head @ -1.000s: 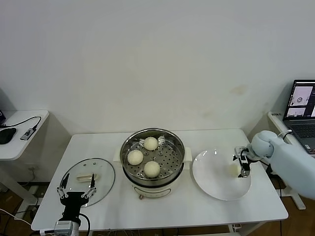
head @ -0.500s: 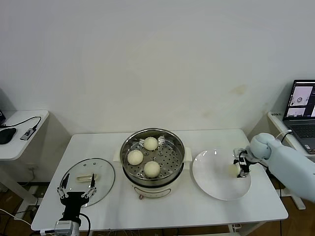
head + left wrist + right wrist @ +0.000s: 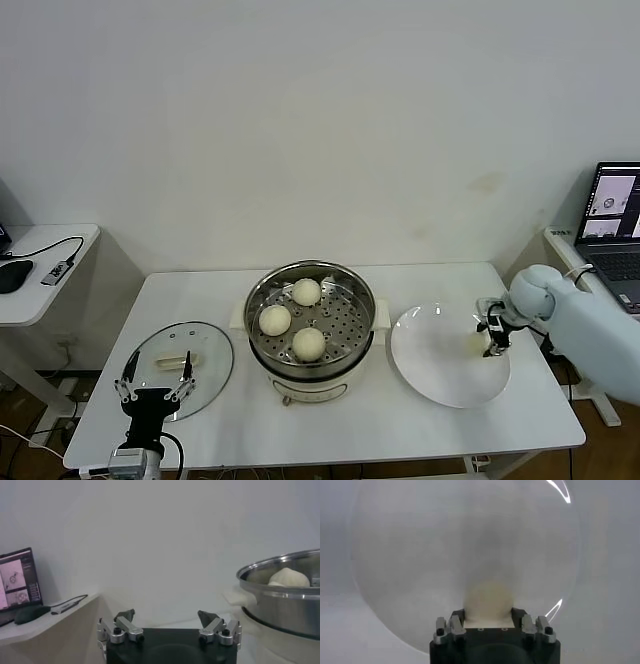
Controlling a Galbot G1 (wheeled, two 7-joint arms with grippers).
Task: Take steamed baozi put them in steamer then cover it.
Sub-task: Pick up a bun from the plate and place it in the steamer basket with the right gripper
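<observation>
Since a second ago, the right tool [image 3: 487,345] has narrowed onto the last baozi [image 3: 488,599] on the white plate [image 3: 435,375]. Three baozi [image 3: 307,292] sit in the steamer [image 3: 311,325]. Left tool [image 3: 156,383] hovers wide by the cover [image 3: 205,352].

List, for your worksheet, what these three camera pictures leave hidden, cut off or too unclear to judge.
- Head view: the last baozi on the plate is half hidden by the right gripper.
- Right wrist view: the gripper body covers the baozi's near side.
- Left wrist view: the steamer is cut by the edge; the cover is not visible.
</observation>
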